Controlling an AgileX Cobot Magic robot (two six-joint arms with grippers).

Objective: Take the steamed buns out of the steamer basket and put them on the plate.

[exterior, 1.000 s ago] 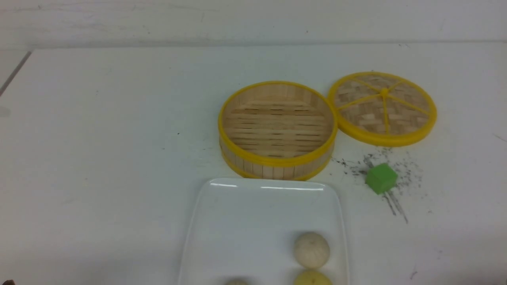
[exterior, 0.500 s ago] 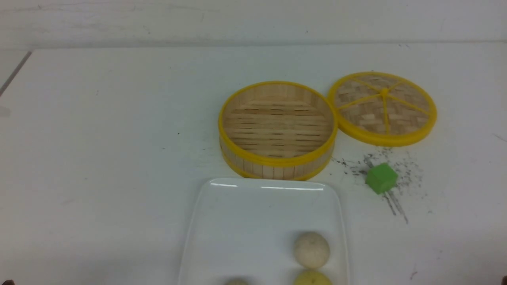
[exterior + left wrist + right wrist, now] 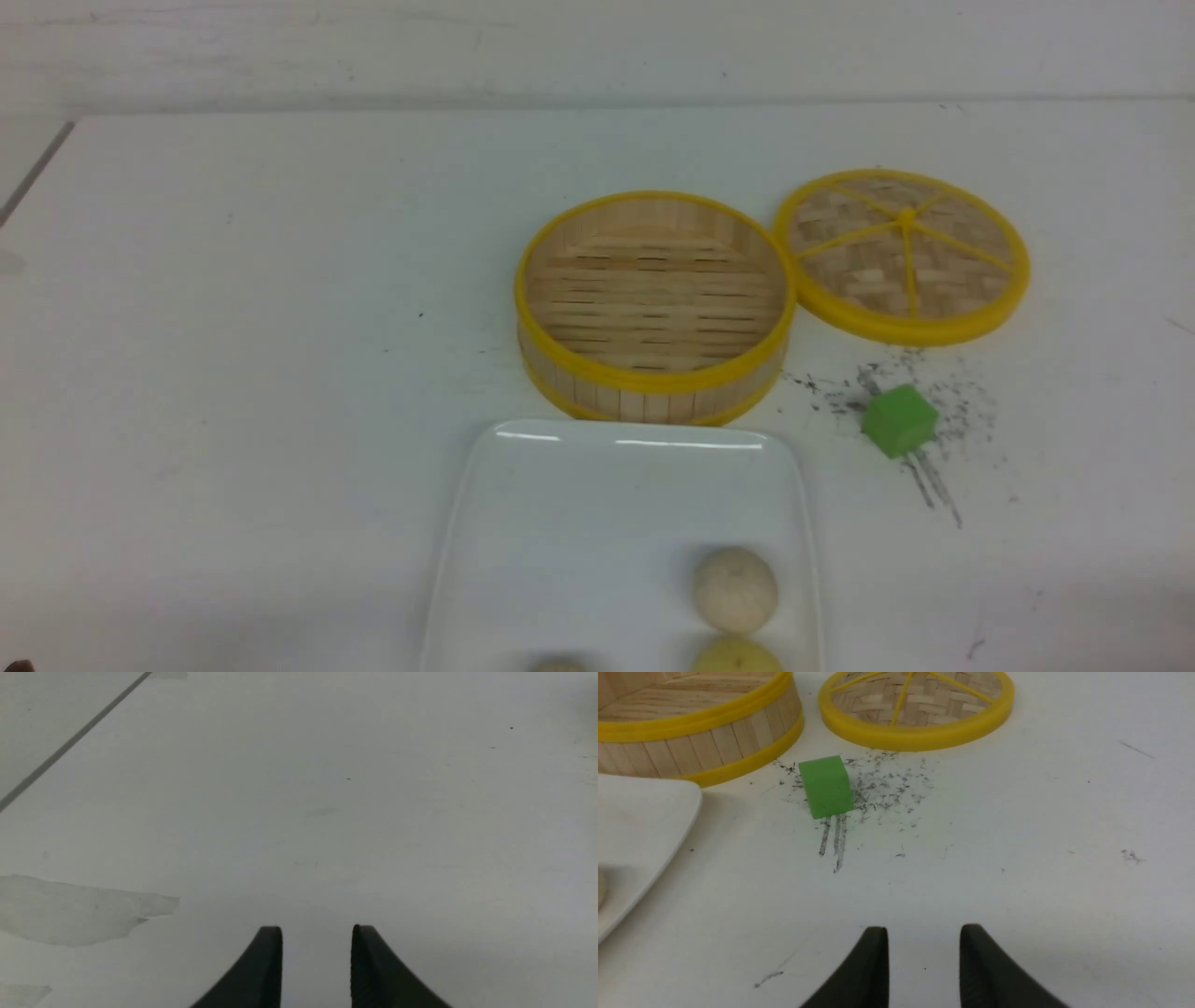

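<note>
Front view: the steamer basket (image 3: 653, 303) sits on the white table (image 3: 233, 373) with only its bare slatted floor showing inside. Taking the basket as the landmark, the plate (image 3: 560, 523) lies just on the robot's side of it, its far rim close under the basket's near wall. The woven lid (image 3: 901, 254) lies flat just to the basket's right, the two yellow rims almost touching. The green cube (image 3: 898, 420) stands to the basket's near right, among dark scuff marks. All three steamed buns lie on the plate: an off-white bun (image 3: 735, 588) on the end of the plate away from the basket, a pale yellow bun (image 3: 738, 656) just nearer the robot and cut by the picture's edge, and a third bun (image 3: 557, 665) of which only the top shows. Against the frames from half a second and a second ago, basket, lid, cube, plate and buns sit exactly where they were. The one change is at the lower right edge, where a dark speck seen half a second ago is gone.

Left wrist view: the left gripper (image 3: 316, 933) hangs over bare table, jaws parted with nothing between them. No task thing appears here.

Right wrist view: the right gripper (image 3: 923, 933) is likewise released, its jaws apart and holding nothing. Ahead of it are the cube (image 3: 826, 786), beyond it the basket (image 3: 691, 732) and lid (image 3: 915, 728), and beside the basket a corner of the plate (image 3: 640, 816).
</note>
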